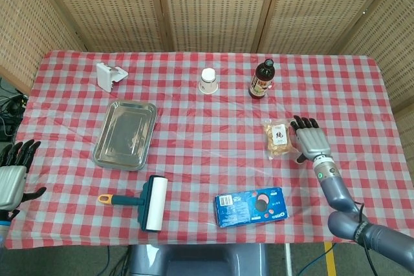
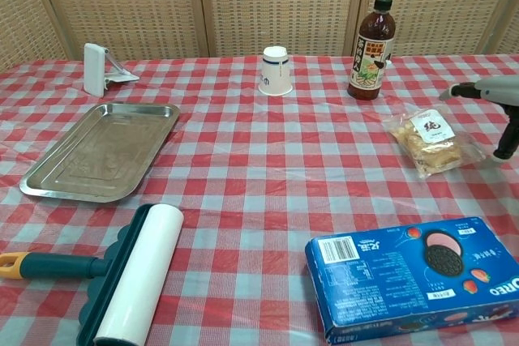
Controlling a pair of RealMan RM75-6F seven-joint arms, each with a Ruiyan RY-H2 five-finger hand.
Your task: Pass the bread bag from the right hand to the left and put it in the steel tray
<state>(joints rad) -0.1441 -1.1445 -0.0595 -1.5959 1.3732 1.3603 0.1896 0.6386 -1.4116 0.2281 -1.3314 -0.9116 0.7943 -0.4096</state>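
My right hand [image 1: 311, 141] sits just right of the bread bag [image 1: 278, 138], bottle [image 1: 261, 79] behind it. Steel tray [image 1: 125, 134] lies well left, lint roller [image 1: 145, 203] before it. My left hand [image 1: 12, 176] hangs off the table's [image 1: 207, 108] left edge.
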